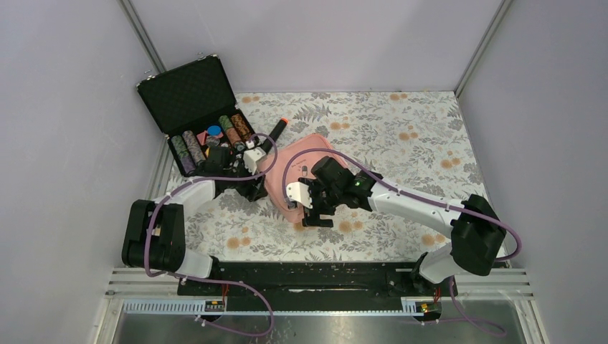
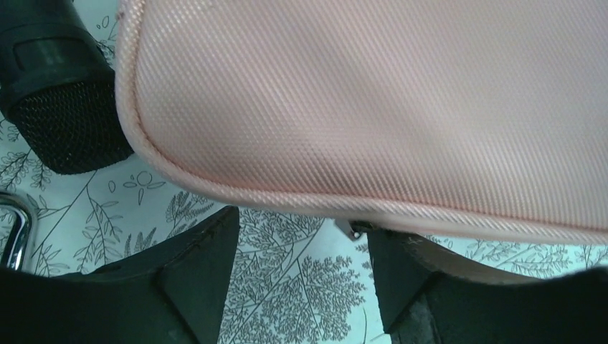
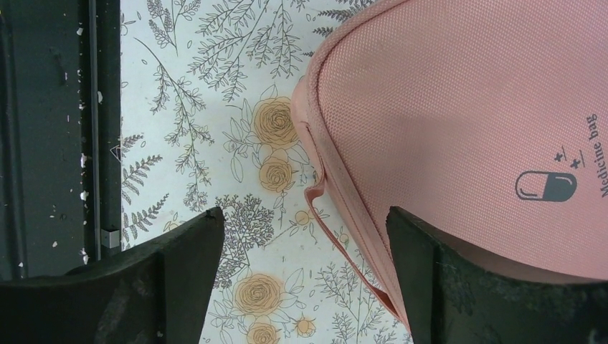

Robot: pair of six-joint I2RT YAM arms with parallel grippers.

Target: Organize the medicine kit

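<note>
We see the medicine kit point(image 2: 358, 107) in matt pink woven cloth, the table point(image 3: 215, 107) under a smooth floral print, the left pincer point(image 2: 301, 236) matt black, perhaps rubber.

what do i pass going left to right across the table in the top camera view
black chip case → red-tipped microphone → pink medicine kit → right arm's dark shoulder block

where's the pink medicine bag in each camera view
Top external: the medicine kit lies just left of the picture's centre.
Left wrist: it fills the upper part.
Right wrist: it fills the right side, pill logo showing.
Shared landmark: the floral tablecloth beneath it.
</note>
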